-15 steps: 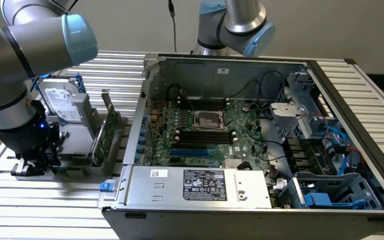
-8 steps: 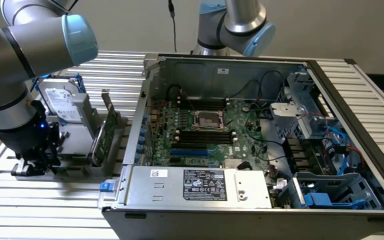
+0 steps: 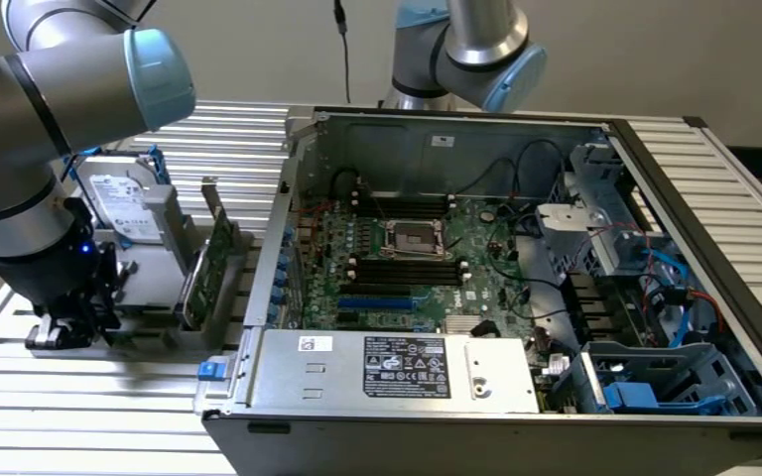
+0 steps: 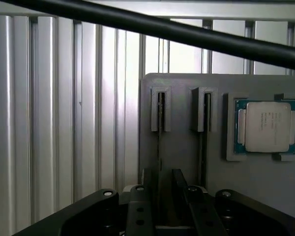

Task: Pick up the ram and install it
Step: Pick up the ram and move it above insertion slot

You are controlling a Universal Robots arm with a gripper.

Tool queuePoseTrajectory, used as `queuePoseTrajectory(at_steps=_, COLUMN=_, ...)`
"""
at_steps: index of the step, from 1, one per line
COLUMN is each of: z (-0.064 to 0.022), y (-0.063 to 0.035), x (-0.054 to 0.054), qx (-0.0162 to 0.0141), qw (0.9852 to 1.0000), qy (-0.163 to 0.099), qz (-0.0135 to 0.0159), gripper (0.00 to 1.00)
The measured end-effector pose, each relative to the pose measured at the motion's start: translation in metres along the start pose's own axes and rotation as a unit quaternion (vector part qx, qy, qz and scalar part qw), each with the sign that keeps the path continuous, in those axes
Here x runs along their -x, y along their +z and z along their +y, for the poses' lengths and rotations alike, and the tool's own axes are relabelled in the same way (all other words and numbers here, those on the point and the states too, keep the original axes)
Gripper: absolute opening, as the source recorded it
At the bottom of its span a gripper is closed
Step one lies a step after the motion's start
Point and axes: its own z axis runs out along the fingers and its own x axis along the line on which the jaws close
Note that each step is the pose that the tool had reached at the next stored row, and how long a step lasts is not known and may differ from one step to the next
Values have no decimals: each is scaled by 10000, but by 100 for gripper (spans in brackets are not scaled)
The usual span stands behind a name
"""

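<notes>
Ram (image 4: 160, 129): seen edge-on in the wrist view as a thin dark strip standing in a slot of the grey holder (image 4: 182, 147). It is too thin there to make out chips or a label.
Ram's slot: the one farther from the processor (image 4: 268, 127), which lies flat in its own recess on the same holder.
Neighbouring slot (image 4: 205, 110): carries a second thin dark strip.
Claw (image 4: 162, 178): spread, with one dark finger on either side of the ram's strip and a gap on both sides; it pinches nothing.
Claw in the exterior view (image 3: 63, 332): low over the desk (image 3: 90, 407) at the exterior view's left, at the near end of the holder (image 3: 156, 342).
Holder's other load: a silver hard drive (image 3: 123, 208) with blue handles stands upright, and just beside it, toward the computer, stands a wide green card (image 3: 206, 268).
Computer case (image 3: 487, 436): lies open on the desk, just beside the holder on the exterior view's right.
Motherboard (image 3: 487, 263): flat in the case floor, with black memory slots (image 3: 408, 270) just below the processor socket (image 3: 412, 238).
Cable (image 4: 187, 32): a black line crossing the wrist view above the holder.
Second arm (image 3: 467, 45): stands behind the case.
</notes>
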Motion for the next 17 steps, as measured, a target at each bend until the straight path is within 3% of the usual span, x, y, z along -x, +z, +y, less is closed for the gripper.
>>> queuePoseTrajectory(at_steps=5, z=0, y=-1, x=0, qx=1, qw=10000, qy=-49, qz=3, gripper=14)
queuePoseTrajectory(at_steps=17, z=1, y=-43, x=1, qx=14, qw=10000, qy=-48, qz=2, gripper=14)
